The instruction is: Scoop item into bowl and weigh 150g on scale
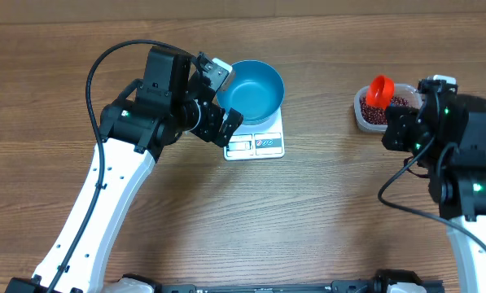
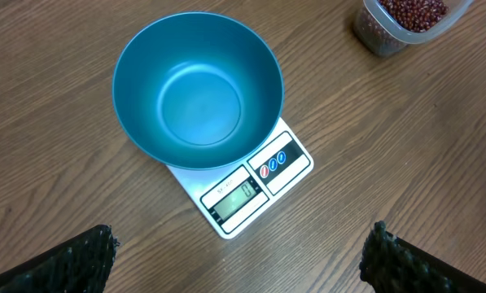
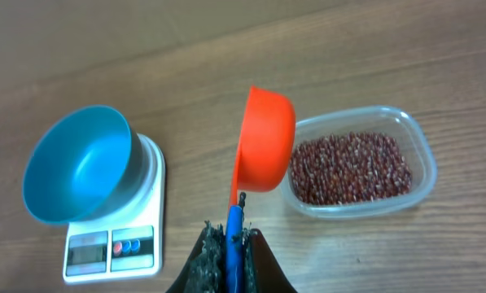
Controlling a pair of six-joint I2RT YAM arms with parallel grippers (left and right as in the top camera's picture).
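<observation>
The empty blue bowl (image 1: 255,87) (image 2: 198,88) (image 3: 78,163) rests on the white scale (image 1: 259,144) (image 2: 247,191) (image 3: 116,244). Just to its left, my left gripper (image 1: 214,102) (image 2: 238,256) stands open with nothing between its fingers (image 2: 76,260). The red-brown beans (image 1: 389,110) (image 3: 348,167) (image 2: 409,12) fill a clear tub (image 1: 365,120) (image 3: 418,138) at the right. My right gripper (image 3: 230,244) is shut on the blue handle of an orange-red scoop (image 1: 380,88) (image 3: 265,138). The scoop's cup hangs tilted over the tub's left rim, its inside hidden.
Bare wooden table (image 1: 308,212) spreads between the scale and the tub. The left arm's black cable (image 1: 112,61) loops over the table at the left.
</observation>
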